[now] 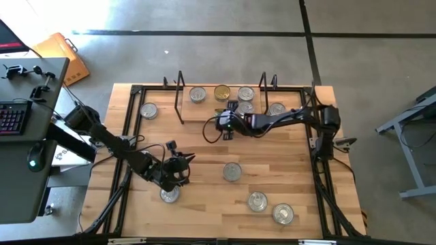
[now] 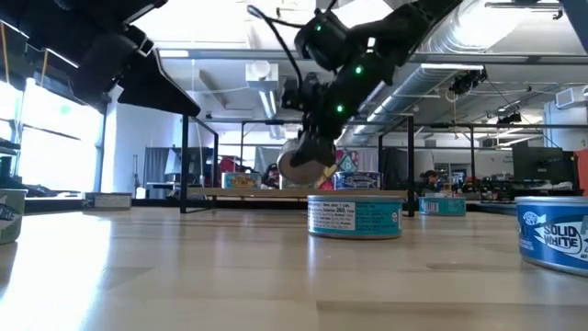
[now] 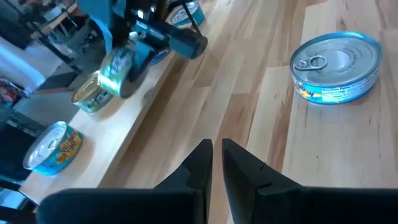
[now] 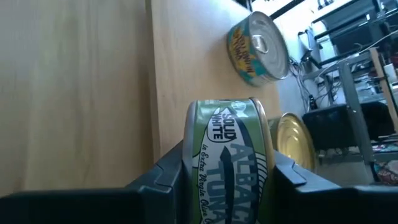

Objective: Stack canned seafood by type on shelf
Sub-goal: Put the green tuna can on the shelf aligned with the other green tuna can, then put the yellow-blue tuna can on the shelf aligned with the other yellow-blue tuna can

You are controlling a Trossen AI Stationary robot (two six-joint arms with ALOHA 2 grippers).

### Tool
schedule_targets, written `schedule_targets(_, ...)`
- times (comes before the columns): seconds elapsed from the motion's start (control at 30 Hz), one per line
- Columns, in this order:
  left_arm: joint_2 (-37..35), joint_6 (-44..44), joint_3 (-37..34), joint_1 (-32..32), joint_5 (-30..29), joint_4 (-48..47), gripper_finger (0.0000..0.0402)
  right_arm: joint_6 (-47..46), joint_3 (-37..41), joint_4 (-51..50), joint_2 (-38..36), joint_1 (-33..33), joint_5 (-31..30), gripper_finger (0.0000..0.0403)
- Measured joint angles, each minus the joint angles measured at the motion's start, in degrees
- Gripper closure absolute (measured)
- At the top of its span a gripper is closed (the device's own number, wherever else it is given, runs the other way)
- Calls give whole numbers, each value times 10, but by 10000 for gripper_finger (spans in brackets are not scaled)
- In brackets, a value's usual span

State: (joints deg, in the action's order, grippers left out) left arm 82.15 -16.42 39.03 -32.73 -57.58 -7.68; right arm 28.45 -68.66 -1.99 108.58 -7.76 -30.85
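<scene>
My right gripper (image 1: 225, 122) is over the shelf (image 1: 194, 113) at the table's far side, shut on a green-labelled tin (image 4: 227, 168); the low view shows it above the board. Several tins stand on the shelf, among them a gold-topped one (image 1: 222, 92) and a silver-topped one (image 1: 197, 94). My left gripper (image 1: 182, 163) hovers shut and empty over the table's near left part, beside a silver-topped tin (image 1: 169, 195). More tins stand on the tabletop (image 1: 232, 171), (image 1: 257, 201), (image 1: 283, 214), and one stands left of the shelf (image 1: 148, 110). My right gripper pinches the green-labelled tin between its two fingers, one finger (image 4: 165, 171) on each flat face, so the label wall (image 4: 230, 149) faces the wrist camera. The fingers come slanting down from the table's right. The tin stands on edge, lifted clear above the shelf board (image 2: 299, 165).
The shelf's black wire end frames (image 1: 179, 92) rise at both ends of the board. A blue-labelled tin (image 2: 354, 219) stands on the table in front of the shelf, with another at the right (image 2: 551, 234). A desk with a keyboard (image 1: 13, 116) stands left of the table.
</scene>
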Motion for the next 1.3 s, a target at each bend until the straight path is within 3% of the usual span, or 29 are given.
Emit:
schedule_targets(0.17, 0, 0, 0, 1, -2, 0, 378, 0, 0, -2, 11, -5, 0, 282)
schedule_targets(0.37, 0, -5, 0, 1, -2, 1, 378, -32, 0, -1, 12, -11, 29, 165)
schedule_targets(0.47, 0, -5, 0, 1, -2, 1, 378, -56, 0, -9, 12, -21, 49, 134)
schedule_targets(0.9, 0, -5, 0, 1, -2, 2, 378, -95, 0, 40, 8, -43, 44, 123)
schedule_targets(1.13, 0, -10, -1, 1, -2, 1, 378, -205, 1, 48, -43, -2, 164, 128)
schedule_targets(1.3, 0, -17, -1, 1, -1, 3, 378, -284, 2, 174, -57, 66, 396, 130)
